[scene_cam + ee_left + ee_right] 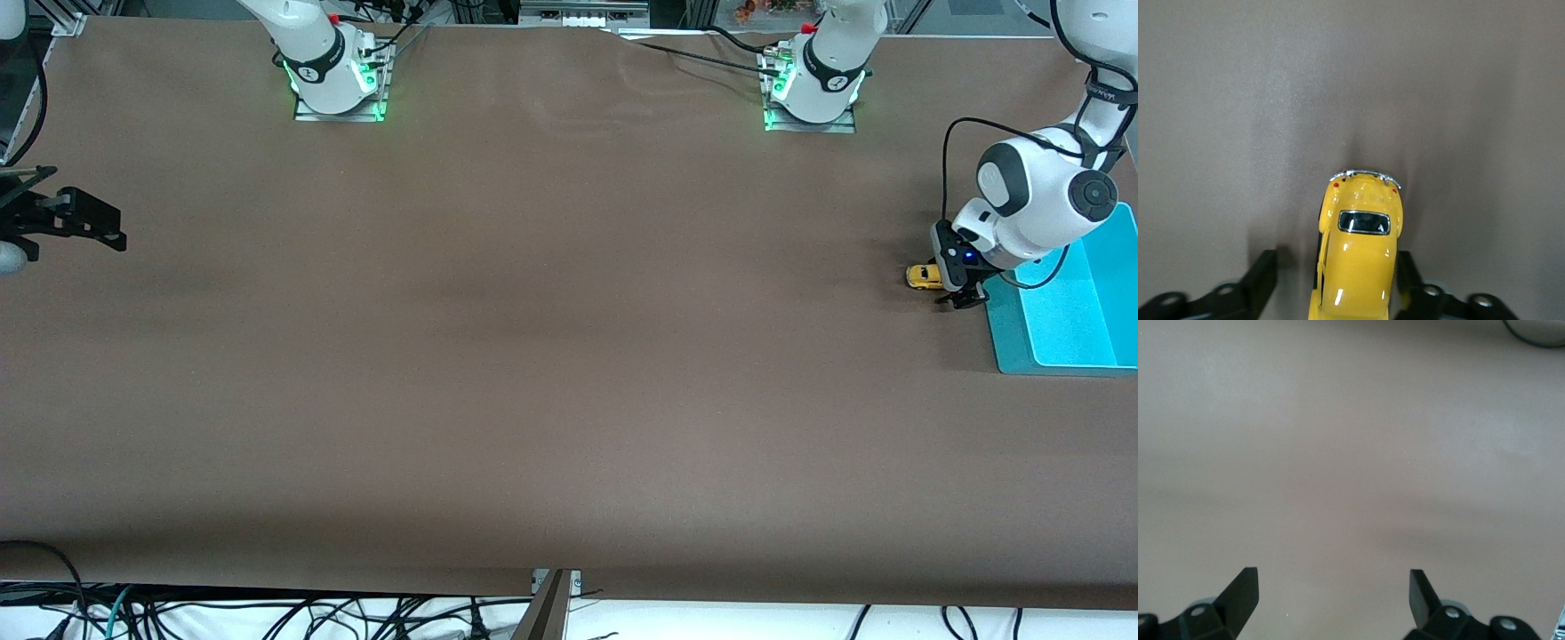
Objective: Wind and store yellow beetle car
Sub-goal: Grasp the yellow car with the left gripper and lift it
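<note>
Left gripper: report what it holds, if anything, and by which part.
Nothing is held yet. The left gripper is open, one finger clear of the car standing on the table. The right gripper waits open.

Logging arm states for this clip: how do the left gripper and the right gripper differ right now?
The left gripper is down at the table beside the teal bin, its fingers straddling the yellow beetle car with a gap on one side; the right gripper waits at the right arm's end of the table. The left gripper has the car between its fingers, while the right gripper has only bare tabletop under it. Both are open.
</note>
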Controlling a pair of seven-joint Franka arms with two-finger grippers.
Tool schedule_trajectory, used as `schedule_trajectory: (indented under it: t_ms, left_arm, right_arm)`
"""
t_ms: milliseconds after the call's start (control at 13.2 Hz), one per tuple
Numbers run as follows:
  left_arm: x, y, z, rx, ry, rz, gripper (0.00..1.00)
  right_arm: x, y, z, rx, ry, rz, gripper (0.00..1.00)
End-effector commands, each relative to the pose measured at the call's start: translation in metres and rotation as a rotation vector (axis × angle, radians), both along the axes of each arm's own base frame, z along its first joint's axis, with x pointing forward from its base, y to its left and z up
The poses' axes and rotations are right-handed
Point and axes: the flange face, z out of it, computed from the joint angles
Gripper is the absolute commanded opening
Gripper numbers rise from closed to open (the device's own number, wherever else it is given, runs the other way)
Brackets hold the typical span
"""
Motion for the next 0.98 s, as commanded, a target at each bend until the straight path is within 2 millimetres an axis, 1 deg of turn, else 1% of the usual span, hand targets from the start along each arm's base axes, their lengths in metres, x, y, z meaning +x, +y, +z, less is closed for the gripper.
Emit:
schedule_trajectory:
  t_ms: [0, 76, 152, 227, 303, 455, 530, 606, 682, 758, 909]
  left_arm:
    - [0.008, 0.000, 0.017, 0.020, -0.026, -0.036, 0.16]
    - [0.017, -0.012, 0.034, 0.022, -0.037, -0.055, 0.16]
    - [0.025, -0.028, 0.059, 0.018, -0.017, -0.054, 0.15]
    - [0.035, -0.040, 0.087, 0.023, 0.014, -0.037, 0.15]
    - [0.044, -0.047, 0.110, 0.024, 0.061, -0.012, 0.15]
    - [0.065, -0.038, 0.153, 0.022, 0.153, 0.002, 0.16]
    - [0.071, -0.031, 0.173, 0.024, 0.185, 0.005, 0.16]
    - [0.073, -0.022, 0.189, 0.031, 0.220, -0.003, 0.16]
    - [0.076, -0.006, 0.209, 0.068, 0.235, -0.035, 0.16]
    - [0.072, 0.020, 0.216, 0.103, 0.241, -0.058, 0.16]
    - [0.060, 0.081, 0.202, 0.115, 0.229, -0.052, 0.17]
  right_arm:
    - [-0.017, 0.004, 0.004, 0.000, 0.015, -0.024, 1.00]
    - [-0.019, 0.004, 0.003, -0.001, 0.029, -0.034, 1.00]
    - [-0.021, 0.005, 0.002, -0.001, 0.042, -0.041, 1.00]
    - [-0.027, 0.005, 0.001, -0.001, 0.062, -0.044, 1.00]
    - [-0.036, 0.005, -0.003, -0.002, 0.080, -0.050, 1.00]
    - [-0.044, 0.005, -0.008, 0.000, 0.086, -0.054, 1.00]
    - [-0.044, 0.006, -0.009, 0.000, 0.089, -0.054, 1.00]
    - [-0.044, 0.007, -0.010, 0.009, 0.090, -0.068, 1.00]
    - [-0.042, 0.009, -0.014, 0.016, 0.094, -0.105, 1.00]
    - [-0.042, 0.011, -0.017, 0.016, 0.099, -0.131, 1.00]
    - [-0.042, 0.013, -0.025, 0.015, 0.114, -0.132, 1.00]
